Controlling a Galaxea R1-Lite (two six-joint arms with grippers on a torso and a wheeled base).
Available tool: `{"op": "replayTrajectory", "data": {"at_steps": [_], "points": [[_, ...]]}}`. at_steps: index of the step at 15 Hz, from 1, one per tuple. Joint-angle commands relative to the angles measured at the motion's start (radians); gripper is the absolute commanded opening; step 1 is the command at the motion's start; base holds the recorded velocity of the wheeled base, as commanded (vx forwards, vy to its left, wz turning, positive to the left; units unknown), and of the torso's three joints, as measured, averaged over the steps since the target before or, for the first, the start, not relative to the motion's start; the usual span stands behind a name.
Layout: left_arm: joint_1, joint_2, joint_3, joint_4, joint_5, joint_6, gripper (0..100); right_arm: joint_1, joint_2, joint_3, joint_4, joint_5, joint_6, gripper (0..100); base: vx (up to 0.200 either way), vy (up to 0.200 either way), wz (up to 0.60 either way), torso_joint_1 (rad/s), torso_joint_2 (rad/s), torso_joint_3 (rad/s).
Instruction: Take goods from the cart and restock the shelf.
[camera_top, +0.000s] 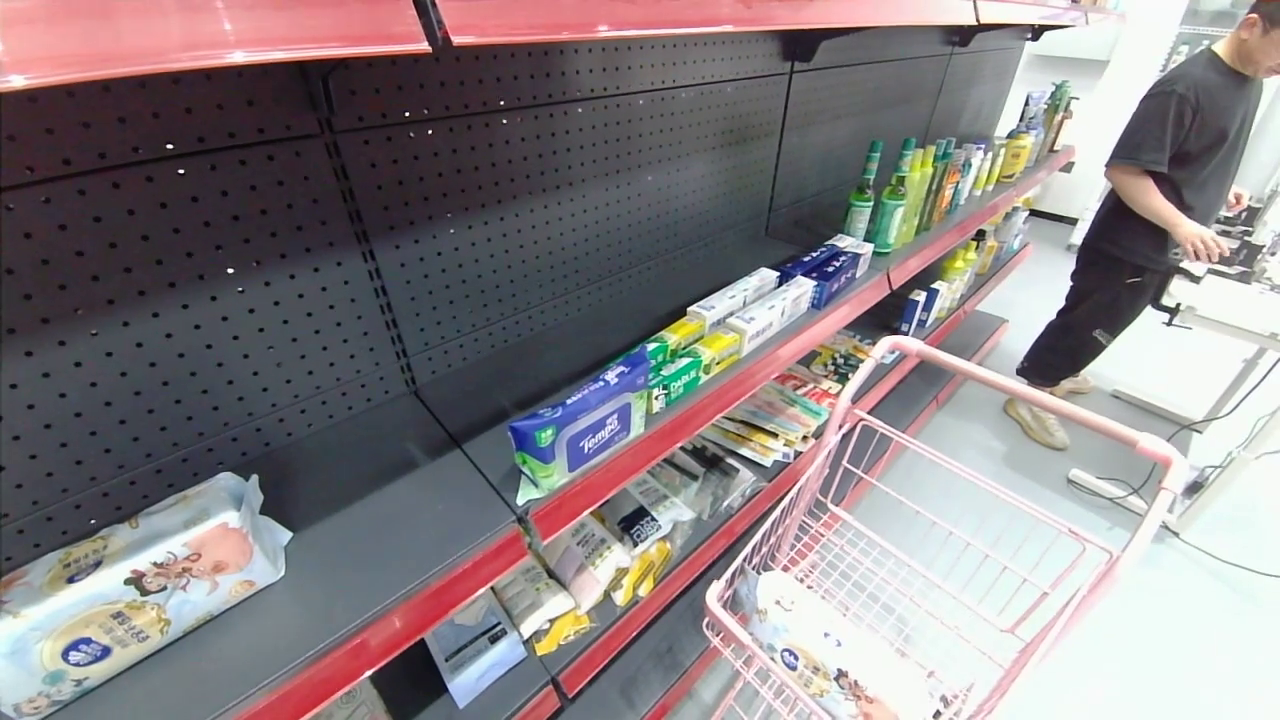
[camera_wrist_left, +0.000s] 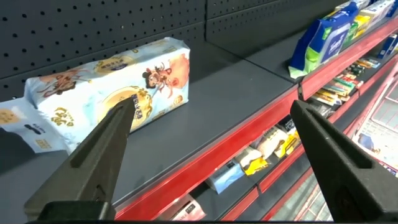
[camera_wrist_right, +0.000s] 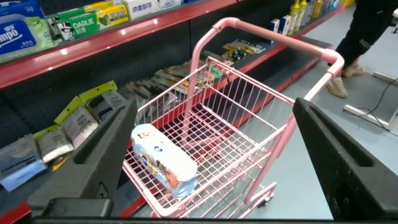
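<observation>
Left claw (camera_wrist_left: 212, 106) gapes near the shelved pack (camera_wrist_left: 112, 81); right claw (camera_wrist_right: 216, 106) gapes above the cart pack (camera_wrist_right: 163, 160).

**Bright, even overhead light with glare on red trim**

The head view is lit brightly and evenly from above. Pale glare is spread across the red top shelf (camera_top: 200, 40) at the upper left, and the floor (camera_top: 1210, 630) at the lower right is nearly washed out. The lower shelf (camera_top: 668, 640) is shaded by the shelf board (camera_top: 400, 520) above it. Straight shelf lines are bowed toward the frame edges. The left gripper (camera_wrist_left: 211, 106) and right gripper (camera_wrist_right: 216, 102) are rendered as dark, unlit shapes.
</observation>
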Motion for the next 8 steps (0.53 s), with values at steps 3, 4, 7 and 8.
{"op": "replayTrajectory", "data": {"at_steps": [3, 4, 7, 8], "points": [[0.0, 0.001, 0.0, 0.0, 0.0, 0.0, 100, -0.002, 0.001, -0.005, -0.005, 0.002, 0.019, 100, 0.0, 0.0, 0.0, 0.0, 0.0, 0.0], [0.0, 0.001, 0.0, 0.0, 0.0, 0.0, 100, 0.007, 0.05, -0.099, -0.009, 0.013, 0.03, 100, 0.0, 0.0, 0.0, 0.0, 0.0, 0.0], [0.0, 0.001, 0.0, 0.0, 0.0, 0.0, 100, 0.012, 0.739, -0.771, 0.086, -0.138, 0.323, 100, 0.0, 0.0, 0.0, 0.0, 0.0, 0.0], [0.0, 0.001, 0.0, 0.0, 0.0, 0.0, 100, 0.012, 0.739, -0.771, 0.086, -0.138, 0.323, 100, 0.0, 0.0, 0.0, 0.0, 0.0, 0.0]]}}
